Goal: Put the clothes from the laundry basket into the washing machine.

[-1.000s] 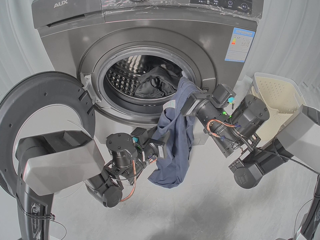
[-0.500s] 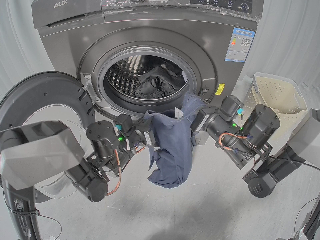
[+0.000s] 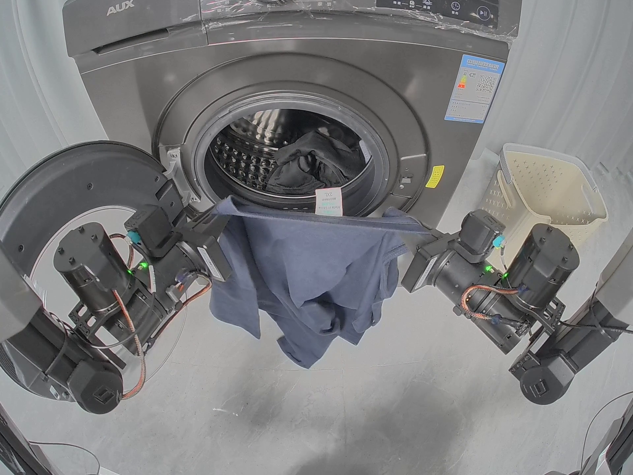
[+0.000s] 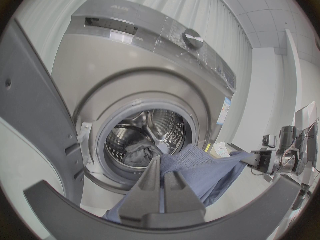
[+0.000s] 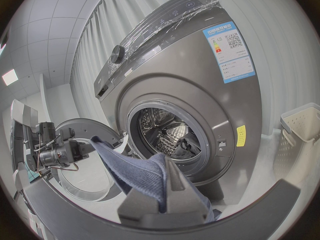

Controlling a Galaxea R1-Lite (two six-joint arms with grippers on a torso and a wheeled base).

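The blue garment [image 3: 310, 278] is hanging spread wide between our two grippers, just in front of the washing machine [image 3: 290, 54] and about level with the lower lip of its open drum [image 3: 264, 146], with most of the cloth drooping toward the floor. Our left gripper [image 3: 221, 214] is pinching one upper corner beside the open door [image 3: 86, 173], fingers clamped tight on the fabric, and our right gripper [image 3: 422, 233] is clamped on the other corner, near the laundry basket [image 3: 554, 186]. To load it well, we are judging that both hands should be rising and travelling forward together, so the taut top edge is clearing the rim and the hanging bulk is following it in rather than catching on the door seal. Bringing the hands closer as they enter should be helping the wide span fit the round mouth. We should be letting go only once the cloth is lying well inside, beside the dark clothes [image 3: 310, 159] already in the drum. We are not making out whether the lowest fold is touching the floor, and the basket's bottom is hidden by its wall, so we cannot tell whether more clothes are waiting.
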